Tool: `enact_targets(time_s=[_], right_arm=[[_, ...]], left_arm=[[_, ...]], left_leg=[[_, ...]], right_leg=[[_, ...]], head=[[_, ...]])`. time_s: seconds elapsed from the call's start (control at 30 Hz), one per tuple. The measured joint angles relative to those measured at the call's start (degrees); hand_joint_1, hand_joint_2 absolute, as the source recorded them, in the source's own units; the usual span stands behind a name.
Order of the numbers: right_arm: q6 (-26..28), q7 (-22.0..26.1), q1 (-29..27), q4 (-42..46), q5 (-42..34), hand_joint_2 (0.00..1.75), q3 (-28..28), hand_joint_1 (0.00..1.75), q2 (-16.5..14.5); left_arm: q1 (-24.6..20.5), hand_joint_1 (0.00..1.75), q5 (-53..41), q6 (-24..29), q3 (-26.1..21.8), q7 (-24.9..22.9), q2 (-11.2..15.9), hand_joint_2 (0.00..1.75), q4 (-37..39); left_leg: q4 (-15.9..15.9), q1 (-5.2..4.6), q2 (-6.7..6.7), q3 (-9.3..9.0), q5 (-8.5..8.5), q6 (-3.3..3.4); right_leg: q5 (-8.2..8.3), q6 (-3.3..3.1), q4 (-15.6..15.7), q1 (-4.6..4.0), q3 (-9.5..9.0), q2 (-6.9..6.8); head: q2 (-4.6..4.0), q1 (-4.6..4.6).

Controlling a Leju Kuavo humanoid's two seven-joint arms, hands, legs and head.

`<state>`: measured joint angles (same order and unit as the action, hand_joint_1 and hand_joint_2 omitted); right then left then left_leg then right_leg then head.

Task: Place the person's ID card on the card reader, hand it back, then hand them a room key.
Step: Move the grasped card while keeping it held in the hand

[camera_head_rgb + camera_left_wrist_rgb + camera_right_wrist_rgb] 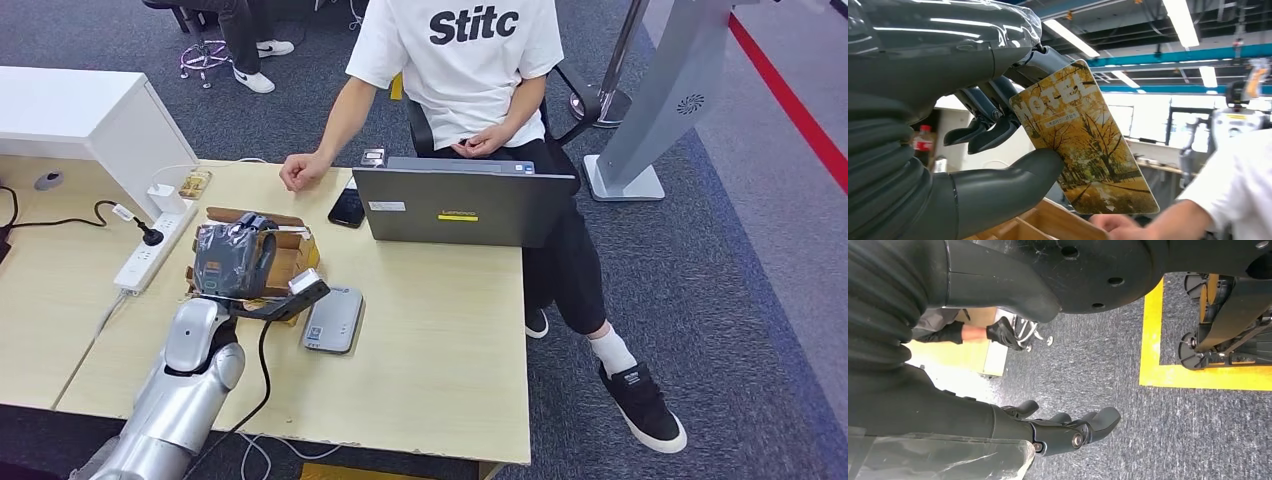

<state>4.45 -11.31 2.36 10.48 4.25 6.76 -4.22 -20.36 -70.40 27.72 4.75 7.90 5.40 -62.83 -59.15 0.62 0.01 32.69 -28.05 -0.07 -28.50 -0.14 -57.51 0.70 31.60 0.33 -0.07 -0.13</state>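
Left hand (998, 135) is where we start: our thumb and dark fingers pinch the hotel room key card (1085, 140) by one long edge, raised above the wooden card box (285, 250) at the desk's near-left, with most of the card standing free of the grip. We judge the card thin, stiff and very light, with a glossy printed face that could slip under a light pinch, so the grip should stay on the edge, leaving the far end free for the person's hand (1118, 225), which shows just beside the card's lower corner in the left wrist view; whether it touches the card we cannot tell. Our right hand (1063, 432) hangs over the carpet with its fingers loosely curled and holding nothing. On the desk, the grey card reader (333, 318) lies just beside the box, and the laptop (462, 205) stands between us and the seated person. From the head view our own wrist cover hides the card, and the ID card cannot be made out.
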Motion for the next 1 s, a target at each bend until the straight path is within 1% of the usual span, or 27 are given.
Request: enact_targets(time_s=[0.17,0.33,0.47,0.6,0.77,1.0], right_arm=[[-0.6,0.5,0.0,0.0,0.6,1.75,-0.1,0.00,0.0],[-0.8,0.7,0.0,0.0,1.2,1.75,-0.1,0.00,0.0],[-0.9,0.6,0.0,0.0,1.3,1.75,-0.1,0.00,0.0],[-0.9,0.5,0.0,-0.1,1.6,1.75,-0.1,0.00,0.0],[-1.0,0.5,0.0,-0.2,1.9,1.75,-0.1,0.00,0.0],[-1.6,0.5,0.0,-0.2,2.3,1.75,-0.1,0.00,0.0]], left_arm=[[0.0,1.75,-1.5,-3.5,5.4,0.8,-1.7,1.75,-0.1],[-0.3,1.75,-3.1,-8.9,10.3,0.3,-2.0,1.75,1.1],[-1.2,1.75,-3.3,-13.0,12.7,-0.7,-2.0,1.75,4.0],[-2.2,1.75,-3.0,-16.0,14.0,-1.7,-1.6,1.75,7.7],[-2.8,1.75,-2.6,-16.8,14.5,-1.8,-0.9,1.75,10.7],[-3.8,1.75,-2.0,-17.5,14.5,-1.9,-0.4,1.75,12.2]], left_leg=[[0.0,0.00,-0.01,0.00,0.00,0.00],[0.0,0.01,0.00,-0.01,0.00,0.00],[0.0,0.01,0.00,0.00,0.00,0.00],[0.0,0.01,0.01,0.00,0.00,0.00],[0.0,0.01,0.01,0.01,0.00,0.00],[0.0,0.01,0.00,0.00,0.00,0.00]], right_leg=[[0.00,0.00,0.0,0.00,0.01,-0.01],[0.00,0.00,0.0,0.00,0.02,0.00],[0.00,-0.01,0.0,-0.01,0.02,0.00],[0.00,-0.01,0.0,-0.01,0.01,0.02],[0.00,-0.01,0.0,-0.01,0.01,0.01],[0.00,-0.01,0.0,-0.01,-0.01,-0.01]], head=[[0.00,-0.01],[0.00,-0.01],[0.00,-0.01],[0.00,-0.01],[0.00,-0.01],[0.00,0.00]])
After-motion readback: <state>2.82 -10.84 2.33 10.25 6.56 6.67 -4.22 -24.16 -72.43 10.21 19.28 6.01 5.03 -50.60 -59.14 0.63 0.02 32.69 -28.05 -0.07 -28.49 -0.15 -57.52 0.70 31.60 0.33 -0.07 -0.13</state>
